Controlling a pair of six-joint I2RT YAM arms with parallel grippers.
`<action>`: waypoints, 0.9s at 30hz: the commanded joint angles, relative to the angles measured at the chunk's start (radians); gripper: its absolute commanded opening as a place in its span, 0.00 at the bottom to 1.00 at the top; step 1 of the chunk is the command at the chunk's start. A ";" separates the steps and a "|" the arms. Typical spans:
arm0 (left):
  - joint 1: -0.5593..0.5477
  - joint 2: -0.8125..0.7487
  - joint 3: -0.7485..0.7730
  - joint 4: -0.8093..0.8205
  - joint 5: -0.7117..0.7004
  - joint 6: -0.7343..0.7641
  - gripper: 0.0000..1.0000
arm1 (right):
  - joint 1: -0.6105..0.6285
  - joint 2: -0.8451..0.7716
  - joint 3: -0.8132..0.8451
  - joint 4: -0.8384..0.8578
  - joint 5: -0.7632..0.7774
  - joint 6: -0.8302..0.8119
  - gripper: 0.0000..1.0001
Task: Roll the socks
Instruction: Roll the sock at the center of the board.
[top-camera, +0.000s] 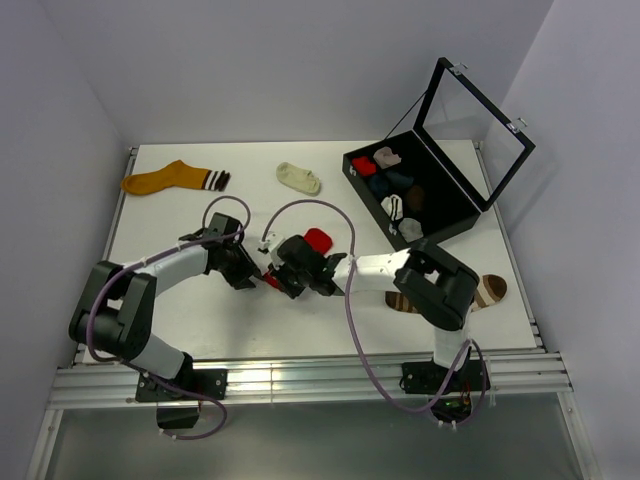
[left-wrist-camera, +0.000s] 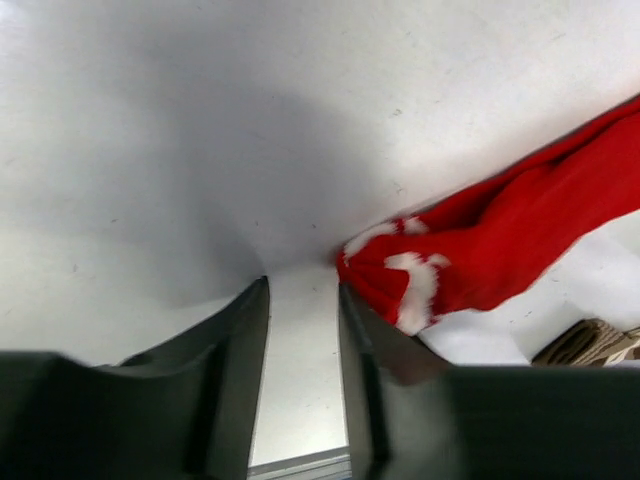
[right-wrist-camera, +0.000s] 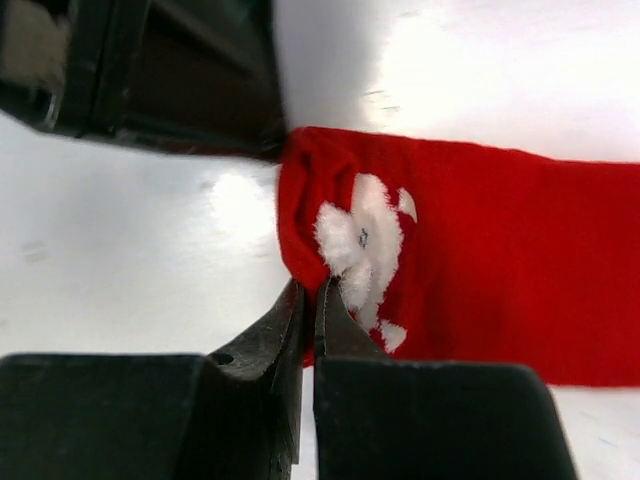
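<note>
The red sock (top-camera: 318, 238) lies near the table's middle, mostly hidden under my right arm in the top view. In the right wrist view the red sock (right-wrist-camera: 480, 270) has white fuzzy patches at its end. My right gripper (right-wrist-camera: 310, 290) is shut on that end's edge. In the left wrist view my left gripper (left-wrist-camera: 303, 285) is open with bare table between its fingers, and the red sock (left-wrist-camera: 500, 240) touches the outside of its right finger. The two grippers (top-camera: 255, 272) (top-camera: 280, 278) meet tip to tip. The cream ankle sock (top-camera: 298, 177) lies far back. A dark brown pale-striped sock (top-camera: 490, 292) lies right.
A mustard sock (top-camera: 165, 180) with a dark striped cuff lies at the back left. An open black case (top-camera: 455, 215) with several rolled socks stands at the back right, its lid raised. My left gripper's body (right-wrist-camera: 170, 70) shows close in the right wrist view.
</note>
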 joint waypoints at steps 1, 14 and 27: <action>0.002 -0.079 -0.016 0.007 -0.066 -0.035 0.41 | -0.051 0.025 0.000 -0.091 -0.282 0.109 0.00; -0.003 -0.193 -0.137 0.117 0.034 -0.115 0.62 | -0.298 0.128 -0.098 0.242 -0.750 0.525 0.00; -0.046 -0.053 -0.083 0.199 0.039 -0.106 0.55 | -0.362 0.246 -0.137 0.371 -0.839 0.674 0.00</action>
